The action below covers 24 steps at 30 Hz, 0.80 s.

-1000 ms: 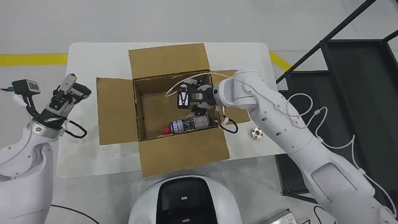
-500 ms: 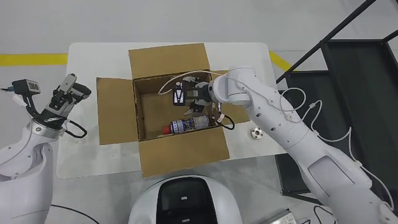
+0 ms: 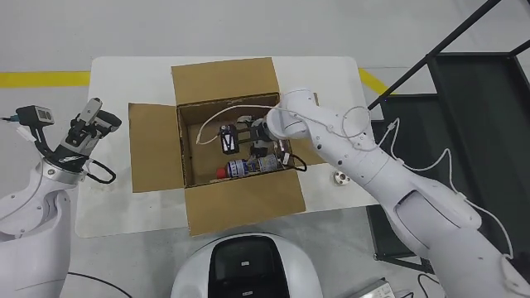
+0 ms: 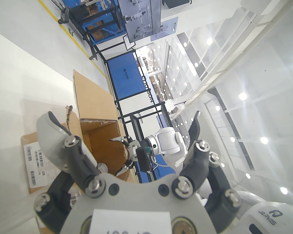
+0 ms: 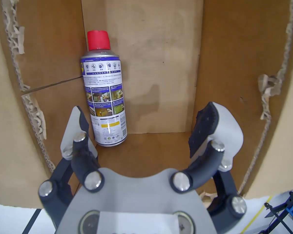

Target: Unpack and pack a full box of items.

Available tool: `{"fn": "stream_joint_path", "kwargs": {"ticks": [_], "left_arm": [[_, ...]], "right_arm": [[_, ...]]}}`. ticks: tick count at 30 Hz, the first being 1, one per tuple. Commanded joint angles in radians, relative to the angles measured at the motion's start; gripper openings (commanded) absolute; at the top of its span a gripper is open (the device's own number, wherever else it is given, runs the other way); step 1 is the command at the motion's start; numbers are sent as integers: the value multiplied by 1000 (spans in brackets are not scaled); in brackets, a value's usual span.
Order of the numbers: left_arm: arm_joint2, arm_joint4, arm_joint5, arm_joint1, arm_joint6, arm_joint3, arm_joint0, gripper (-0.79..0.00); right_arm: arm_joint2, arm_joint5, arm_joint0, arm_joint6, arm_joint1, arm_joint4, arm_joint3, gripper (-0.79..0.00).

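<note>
From above, my right arm (image 3: 348, 142) hides most of the box's (image 3: 224, 83) right flap. At my left gripper (image 4: 122, 122), there is no item. The can's (image 5: 103, 91) fine print is unreadable.

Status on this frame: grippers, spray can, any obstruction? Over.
Left gripper open, empty, beside the cardboard box. Right gripper open, empty, inside it. Spray can lying on its floor along a wall. Nothing blocking it.
</note>
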Motion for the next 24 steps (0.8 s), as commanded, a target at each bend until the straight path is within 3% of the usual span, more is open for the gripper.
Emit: {"fn": "stream_joint_path", "kwargs": {"ticks": [1, 10, 24], "left_arm": [[0, 0, 0, 0, 0, 0, 0, 0], [0, 0, 0, 0, 0, 0, 0, 0], [0, 0, 0, 0, 0, 0, 0, 0]], "right_arm": [[-38, -10, 22, -7, -22, 6, 47, 0], [-157, -43, 91, -27, -111, 7, 241, 0], [-242, -62, 125, -108, -214, -14, 457, 0]]}}
